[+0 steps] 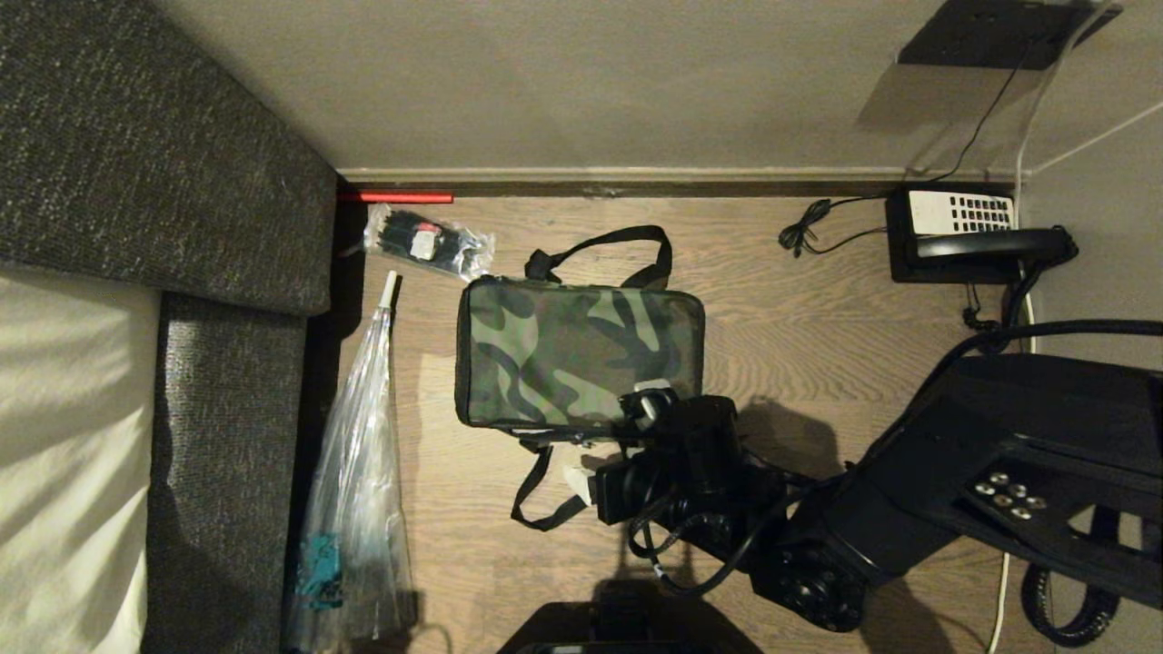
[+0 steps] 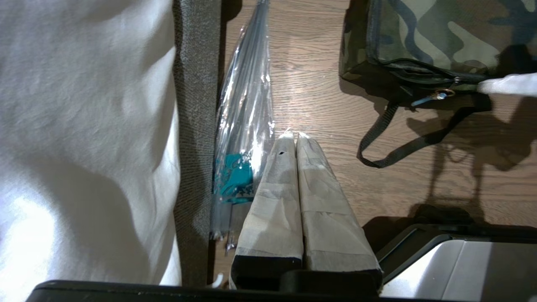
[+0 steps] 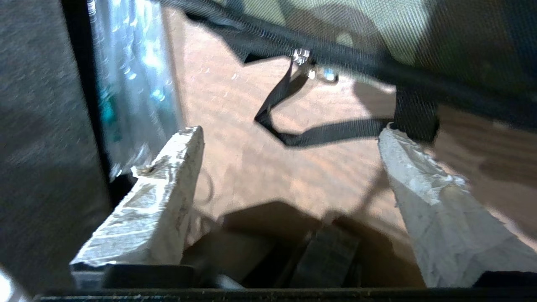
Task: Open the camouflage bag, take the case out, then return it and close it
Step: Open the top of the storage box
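The camouflage bag [image 1: 581, 354] lies flat on the wooden floor with its lid down, strap handles at its far and near sides. The case is hidden. My right gripper [image 1: 613, 439] hovers at the bag's near edge, open and empty. In the right wrist view the right gripper [image 3: 288, 130] has its taped fingers [image 3: 176, 176] wide apart over bare floor, with the near strap [image 3: 319, 136] and the zipper pull [image 3: 314, 71] just ahead. My left gripper [image 2: 293, 136] hangs shut above the floor, left of the bag [image 2: 419, 37].
A grey upholstered bed frame [image 1: 182, 182] with white bedding [image 1: 64, 454] fills the left side. A clear plastic umbrella [image 1: 359, 472] and a packet of black ties [image 1: 422, 241] lie beside it. A black telephone [image 1: 972, 232] sits at the far right by the wall.
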Controlling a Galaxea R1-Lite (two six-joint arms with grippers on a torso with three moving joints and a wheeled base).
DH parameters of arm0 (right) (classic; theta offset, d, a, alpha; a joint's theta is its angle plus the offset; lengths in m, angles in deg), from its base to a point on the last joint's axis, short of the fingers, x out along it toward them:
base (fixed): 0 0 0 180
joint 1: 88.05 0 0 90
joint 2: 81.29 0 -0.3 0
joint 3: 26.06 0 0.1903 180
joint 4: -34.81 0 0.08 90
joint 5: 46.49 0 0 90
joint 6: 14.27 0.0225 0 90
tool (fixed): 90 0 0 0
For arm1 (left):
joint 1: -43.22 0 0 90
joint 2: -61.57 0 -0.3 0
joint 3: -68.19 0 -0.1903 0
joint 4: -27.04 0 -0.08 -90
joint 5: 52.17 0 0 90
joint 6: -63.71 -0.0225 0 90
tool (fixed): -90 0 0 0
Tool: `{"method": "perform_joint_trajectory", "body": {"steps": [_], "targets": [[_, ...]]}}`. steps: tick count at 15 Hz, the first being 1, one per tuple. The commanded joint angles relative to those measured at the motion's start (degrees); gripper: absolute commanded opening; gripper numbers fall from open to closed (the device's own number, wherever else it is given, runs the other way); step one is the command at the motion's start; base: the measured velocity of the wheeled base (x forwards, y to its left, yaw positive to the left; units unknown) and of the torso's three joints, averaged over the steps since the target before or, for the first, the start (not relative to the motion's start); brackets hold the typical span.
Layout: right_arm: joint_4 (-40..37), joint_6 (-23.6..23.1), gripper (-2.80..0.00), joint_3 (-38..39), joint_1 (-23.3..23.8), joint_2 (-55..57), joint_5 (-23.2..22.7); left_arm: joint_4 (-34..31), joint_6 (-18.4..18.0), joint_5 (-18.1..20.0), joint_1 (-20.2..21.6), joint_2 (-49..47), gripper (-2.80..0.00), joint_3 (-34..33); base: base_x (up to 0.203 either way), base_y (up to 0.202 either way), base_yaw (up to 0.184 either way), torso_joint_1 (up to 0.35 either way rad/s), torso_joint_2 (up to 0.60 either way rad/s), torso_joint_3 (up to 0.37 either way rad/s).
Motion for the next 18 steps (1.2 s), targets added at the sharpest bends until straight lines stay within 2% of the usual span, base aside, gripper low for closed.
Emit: {"method": "perform_joint_trajectory", "body": {"steps": [1,2,7,12,18], "targets": [[0.5,0.1,0.0,-3.1,-0.1,4.8,1.9,0.0,0.0,0.0,0.0,-0.1,-2.8,-0.1,0.0,0.0,0.0,0.0,0.0,0.0],[0.7,0.2,0.0,-4.4,-0.1,6.4,3.4,0.0,0.0,0.0,0.0,-0.1,-2.8,0.0,0.0,0.0,0.0,0.0,0.0,0.0],[1.0,0.2,0.0,-7.1,-0.3,10.6,4.5,0.0,0.0,0.0,0.0,-0.1,-2.8,-0.1,0.0,0.0,0.0,0.0,0.0,0.0],[5.0,-0.1,0.0,-15.8,-0.4,15.7,6.4,0.0,0.0,0.0,0.0,-0.1,-2.8,0.0,0.0,0.0,0.0,0.0,0.0,0.0],[6.0,-0.3,0.0,-16.8,-0.3,17.8,7.7,0.0,0.0,0.0,0.0,-0.1,-2.8,0.0,0.0,0.0,0.0,0.0,0.0,0.0]]}}
